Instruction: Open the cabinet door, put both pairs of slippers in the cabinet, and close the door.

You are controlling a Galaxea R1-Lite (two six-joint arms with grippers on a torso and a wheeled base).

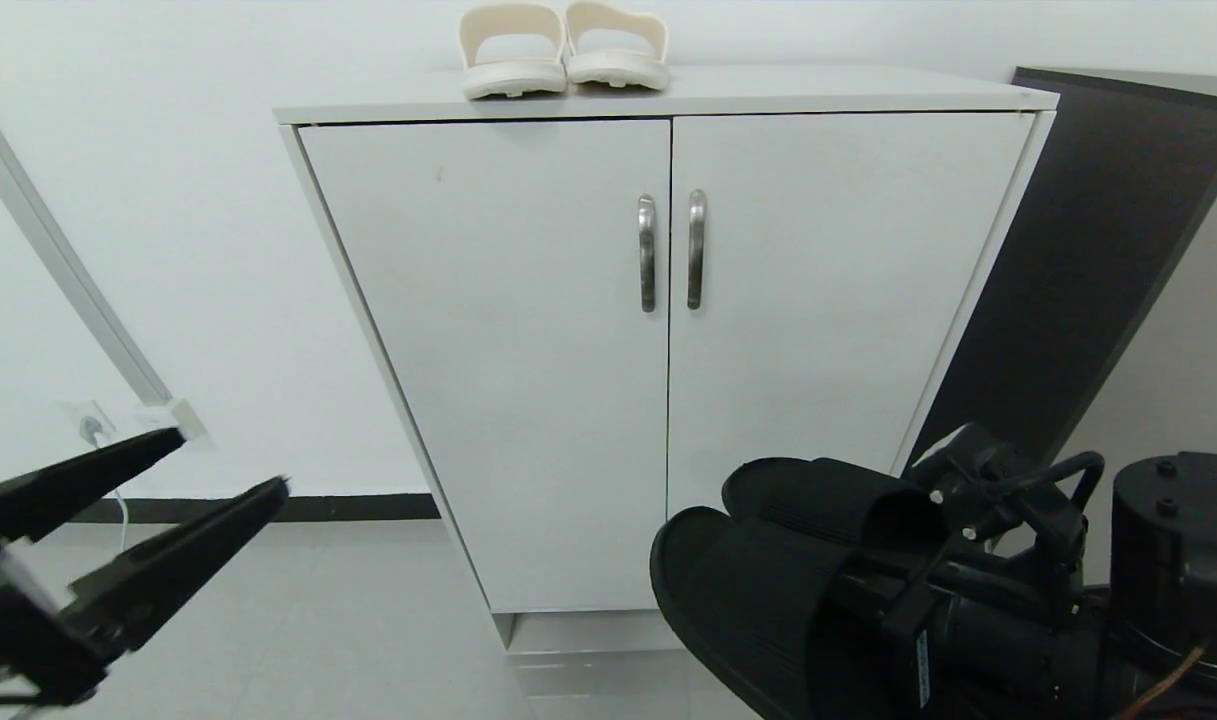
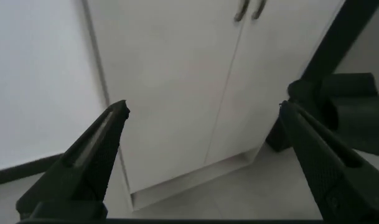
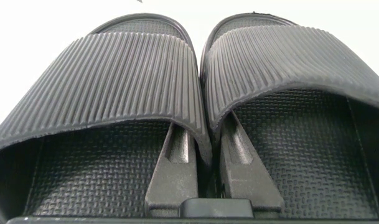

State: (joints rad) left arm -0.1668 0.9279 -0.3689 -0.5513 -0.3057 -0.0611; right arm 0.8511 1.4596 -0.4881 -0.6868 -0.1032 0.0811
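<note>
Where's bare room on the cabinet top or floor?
Cabinet top is bare right of the white slippers, narrower on their left. Floor left of the cabinet is free. Crowded low before the right door, where the black slippers hang.

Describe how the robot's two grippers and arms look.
Left gripper: two long black fingers tapering to pointed tips. Right gripper: matching dark wedge-shaped fingers, on a black arm with small silver screws, a looping black cable and a thin brownish wire.

White two-door cabinet (image 1: 528, 380) stood at frame centre, doors shut, metal handles (image 1: 647, 253) side by side. Cream slipper pair (image 1: 563, 50) sat on its top, upper centre. Black ribbed pair (image 1: 768, 570) was lower right, pinched by right gripper (image 3: 205, 124).
</note>
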